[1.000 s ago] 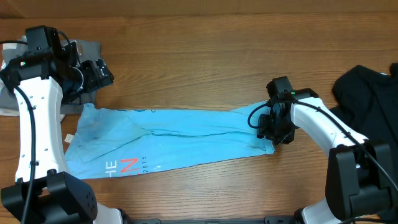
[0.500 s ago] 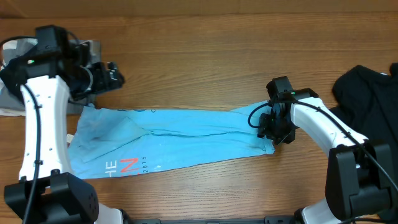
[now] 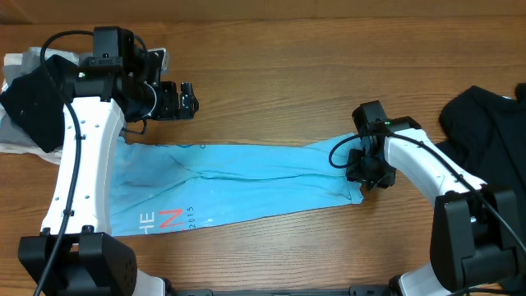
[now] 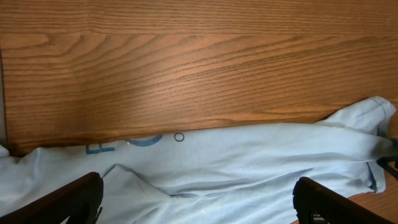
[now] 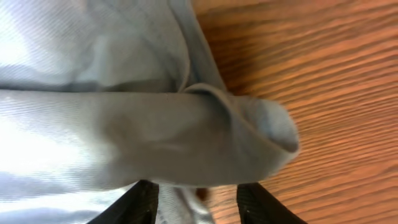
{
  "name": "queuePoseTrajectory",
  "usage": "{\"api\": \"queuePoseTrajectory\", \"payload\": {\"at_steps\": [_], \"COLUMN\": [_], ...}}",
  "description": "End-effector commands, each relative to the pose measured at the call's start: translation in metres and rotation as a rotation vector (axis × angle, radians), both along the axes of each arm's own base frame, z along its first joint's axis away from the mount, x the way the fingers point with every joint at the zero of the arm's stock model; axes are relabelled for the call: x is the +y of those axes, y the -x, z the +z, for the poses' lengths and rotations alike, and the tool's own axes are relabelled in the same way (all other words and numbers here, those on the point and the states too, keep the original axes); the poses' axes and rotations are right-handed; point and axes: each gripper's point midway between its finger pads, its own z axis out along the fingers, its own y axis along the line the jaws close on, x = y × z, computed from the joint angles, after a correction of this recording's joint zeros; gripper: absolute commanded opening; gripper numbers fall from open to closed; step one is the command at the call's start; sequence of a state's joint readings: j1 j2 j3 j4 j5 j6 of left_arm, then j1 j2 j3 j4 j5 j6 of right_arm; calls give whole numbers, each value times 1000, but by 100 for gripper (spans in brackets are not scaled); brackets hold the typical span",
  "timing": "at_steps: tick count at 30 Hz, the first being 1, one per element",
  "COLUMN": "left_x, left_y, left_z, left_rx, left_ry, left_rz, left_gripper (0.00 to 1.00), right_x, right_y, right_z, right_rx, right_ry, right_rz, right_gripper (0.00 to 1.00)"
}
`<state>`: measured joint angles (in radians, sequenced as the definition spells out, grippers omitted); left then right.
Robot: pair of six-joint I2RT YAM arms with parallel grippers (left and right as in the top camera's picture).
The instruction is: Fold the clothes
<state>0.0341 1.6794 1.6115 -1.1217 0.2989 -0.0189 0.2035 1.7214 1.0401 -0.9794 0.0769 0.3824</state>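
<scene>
One "N 2015" T-shirt point(image 3: 246, 185); left hand point(image 3: 191, 99) gapes empty, right hand point(image 3: 366, 178) straddles it, grip unclear.

Bright, even light; soft sheen on the wooden table point(image 4: 143, 93); blurry right-wrist close-up of the T-shirt point(image 5: 124, 137); faint shadows

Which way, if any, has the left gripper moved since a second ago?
Yes. In the overhead view the left gripper has travelled toward image right, from the left corner of the light blue T-shirt to level with its coral-red lettering.
</scene>
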Motion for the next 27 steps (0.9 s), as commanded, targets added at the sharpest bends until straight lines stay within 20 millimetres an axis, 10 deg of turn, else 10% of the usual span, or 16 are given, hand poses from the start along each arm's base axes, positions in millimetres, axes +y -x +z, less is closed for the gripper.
{"api": "queuePoseTrajectory", "payload": {"at_steps": [1,10,27], "left_x": [2,2,2], "left_y": [0,-2,-8], "left_z": [-4,-4,-8], "left_rx": [2,-3,-9], "left_ry": [-23,-24,-23], "left_rz": [-13,-13,-13], "left_gripper": [100,100,100], "right_x": [-8,19,43], "right_y": [-1,5,6], "right_z": [1,1,4], "right_rx": [-18,17,20], "right_ry": [43,-117,-261], "right_rz": [-15,53,166], "right_gripper": [46,36,49]}}
